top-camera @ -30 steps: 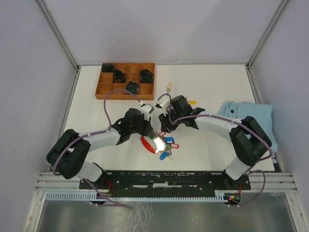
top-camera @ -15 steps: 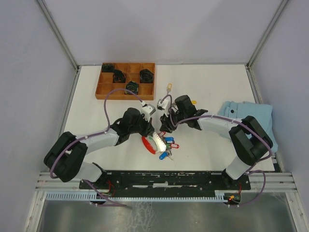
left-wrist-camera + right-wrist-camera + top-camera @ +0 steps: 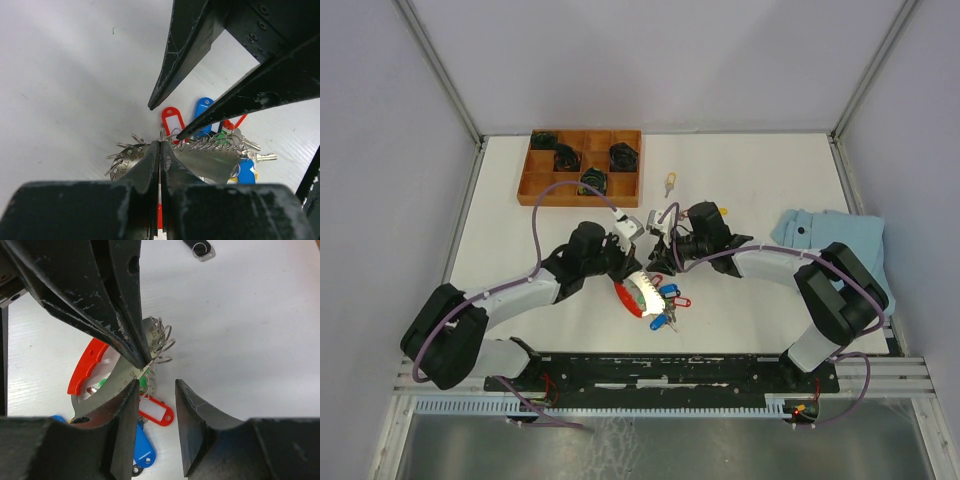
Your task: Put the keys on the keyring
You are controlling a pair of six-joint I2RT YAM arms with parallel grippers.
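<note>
- Now the left gripper [image 3: 160,145] is clamping fully shut on the grey beaded band [image 3: 210,160] of the keyring [image 3: 651,295], with its jaws pressing together on the thin metal at their tips
- The red curved strap [image 3: 83,370] is lying just below and behind those tips, while a red tag [image 3: 171,118] and a blue tag [image 3: 202,107] are fanning out on the table [image 3: 60,75] just ahead of them
- The right gripper [image 3: 156,384] is hanging partly open directly opposite the left one, nearly tip to tip, with its jaws standing apart and clamping nothing
- The band's edge is running just beside one right finger [image 3: 125,430], and small wire rings [image 3: 165,346] are sticking out just beyond the left tips
- A key [image 3: 670,183] with a yellow tag is lying well beyond both grippers, apart from the bunch
- A second yellow tag [image 3: 720,211] is peeking out just beside the right wrist
- A wooden tray [image 3: 580,190] is sitting far beyond the left gripper, and a blue cloth [image 3: 835,240] is lying well out to the right gripper's outer side
</note>
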